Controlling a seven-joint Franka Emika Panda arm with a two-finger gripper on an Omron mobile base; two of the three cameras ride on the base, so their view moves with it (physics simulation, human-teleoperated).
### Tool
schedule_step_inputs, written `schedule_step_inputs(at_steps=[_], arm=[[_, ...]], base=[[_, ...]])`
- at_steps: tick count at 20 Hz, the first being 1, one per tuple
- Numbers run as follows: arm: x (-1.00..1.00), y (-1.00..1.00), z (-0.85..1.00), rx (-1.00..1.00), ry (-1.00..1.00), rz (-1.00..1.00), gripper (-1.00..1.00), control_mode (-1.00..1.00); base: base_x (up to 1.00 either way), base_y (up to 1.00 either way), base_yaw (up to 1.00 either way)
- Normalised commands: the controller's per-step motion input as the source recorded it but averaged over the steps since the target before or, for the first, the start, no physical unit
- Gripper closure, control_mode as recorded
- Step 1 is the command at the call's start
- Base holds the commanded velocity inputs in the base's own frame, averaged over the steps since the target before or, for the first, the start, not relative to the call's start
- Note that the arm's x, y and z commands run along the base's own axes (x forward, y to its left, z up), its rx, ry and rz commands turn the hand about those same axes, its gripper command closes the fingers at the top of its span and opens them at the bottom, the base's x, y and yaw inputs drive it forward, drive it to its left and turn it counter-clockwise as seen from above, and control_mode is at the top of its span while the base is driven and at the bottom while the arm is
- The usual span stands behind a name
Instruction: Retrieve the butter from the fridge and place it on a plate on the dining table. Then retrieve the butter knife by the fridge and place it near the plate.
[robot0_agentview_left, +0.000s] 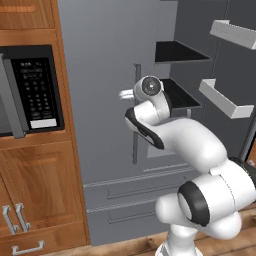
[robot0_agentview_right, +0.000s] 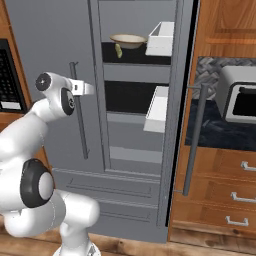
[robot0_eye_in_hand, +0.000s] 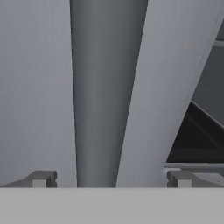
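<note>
I have the arm raised in front of the fridge (robot0_agentview_right: 55, 45), whose right door (robot0_agentview_right: 175, 115) stands swung wide while the left door is shut. In the hand view the gripper (robot0_eye_in_hand: 111, 179) has its two fingertips (robot0_eye_in_hand: 41, 178) spread wide apart with nothing between them, and the left door's vertical bar handle (robot0_eye_in_hand: 105, 87) runs straight up through the gap beyond them. I cannot tell whether either tip touches the bar.

In the right base view the butter (robot0_agentview_right: 118, 50) sits on the fridge's upper shelf (robot0_agentview_right: 135, 54), a small pale stick just beside a shallow beige bowl (robot0_agentview_right: 128, 40), on the bowl's left. It is well apart from the gripper, which is lower and to the left, at the shut door. White door bins (robot0_agentview_right: 161, 37) hang on the inside of the open door.

By my reading the task is at an early stage: the fridge interior is exposed and the butter is within sight, but it has not been picked up. Fetching it, carrying it to the plate and then bringing the knife are all left to do. A black-fronted microwave (robot0_agentview_left: 35, 90) is set in the wooden cabinets to the left of the fridge.
</note>
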Motion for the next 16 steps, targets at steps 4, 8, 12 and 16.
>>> schedule_step_inputs(at_steps=[4, 8, 12, 16], arm=[[0.21, 0.00, 0.00, 0.00, -0.04, 0.00, 1.00, -1.00], [0.13, 0.00, 0.00, 0.00, -0.02, 0.01, 1.00, -1.00], [0.00, 0.00, 0.00, 0.00, 0.00, 0.00, 1.00, -1.00], [-0.25, 0.00, 0.00, 0.00, 0.00, 0.00, 1.00, -1.00]], base=[[0.00, 0.00, 0.00], [0.00, 0.00, 0.00], [0.00, 0.00, 0.00], [0.00, 0.00, 0.00]])
